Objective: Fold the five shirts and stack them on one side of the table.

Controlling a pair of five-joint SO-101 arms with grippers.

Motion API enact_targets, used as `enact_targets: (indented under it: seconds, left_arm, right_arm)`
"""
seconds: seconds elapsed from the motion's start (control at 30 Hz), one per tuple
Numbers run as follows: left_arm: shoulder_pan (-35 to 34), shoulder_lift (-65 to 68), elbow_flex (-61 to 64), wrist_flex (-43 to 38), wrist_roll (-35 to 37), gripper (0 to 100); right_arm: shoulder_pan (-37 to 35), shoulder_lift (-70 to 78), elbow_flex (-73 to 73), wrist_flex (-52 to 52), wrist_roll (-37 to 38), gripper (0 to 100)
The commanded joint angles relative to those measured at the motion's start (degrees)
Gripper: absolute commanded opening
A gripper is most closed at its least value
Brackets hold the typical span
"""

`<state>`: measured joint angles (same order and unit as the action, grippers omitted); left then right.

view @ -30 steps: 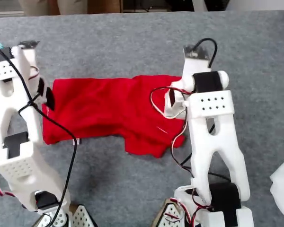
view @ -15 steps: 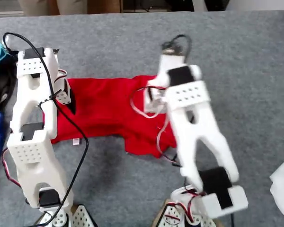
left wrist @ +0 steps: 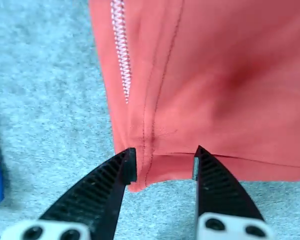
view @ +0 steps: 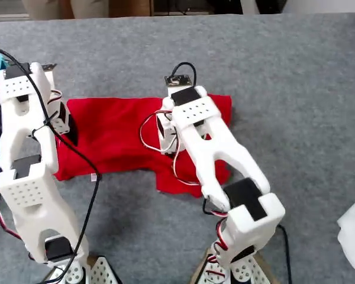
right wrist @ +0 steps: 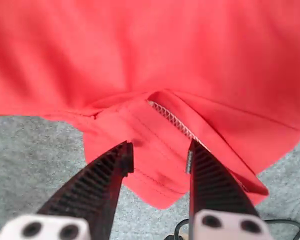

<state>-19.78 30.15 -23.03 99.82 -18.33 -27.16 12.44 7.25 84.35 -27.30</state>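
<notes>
High view: a red shirt point(view: 118, 133) lies flat at centre left of the frame on the grey worktop point(view: 296, 71). The left arm point(view: 26, 148) stands at its left edge, and the right arm point(view: 207, 136) is over its middle.
Left wrist view: the left claw point(left wrist: 162, 162) is open, with its jaws either side of the shirt's hemmed corner.
Right wrist view: the right claw point(right wrist: 157, 155) is open over a folded flap with white stitching at the shirt's edge.
Doing it well: a fold probably comes next. Each claw should pinch its edge deeply enough not to slip, and both should lift together so the cloth folds without bunching.
</notes>
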Motion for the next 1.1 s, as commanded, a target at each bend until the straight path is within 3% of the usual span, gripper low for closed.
enact_targets:
  seconds: [0.0, 0.3, 0.5, 1.07]
  left_arm:
    - [-0.8, -0.7, -2.0, 0.9, -1.0, 20]
    - [-0.7, -0.7, -2.0, 0.9, -1.0, 20]
    - [-0.8, -0.7, -2.0, 0.9, -1.0, 20]
    - [-0.7, -0.7, -2.0, 1.0, -1.0, 20]
  right_arm:
    - [-0.7, 0.6, -2.7, -1.1, -0.5, 18.5]
    - [-0.7, 2.8, -3.7, -2.0, -0.4, 17.9]
    - [-0.6, 4.4, -3.8, -6.9, -0.4, 0.1]
    - [1.1, -3.2, -4.0, -2.5, 1.1, 0.9]
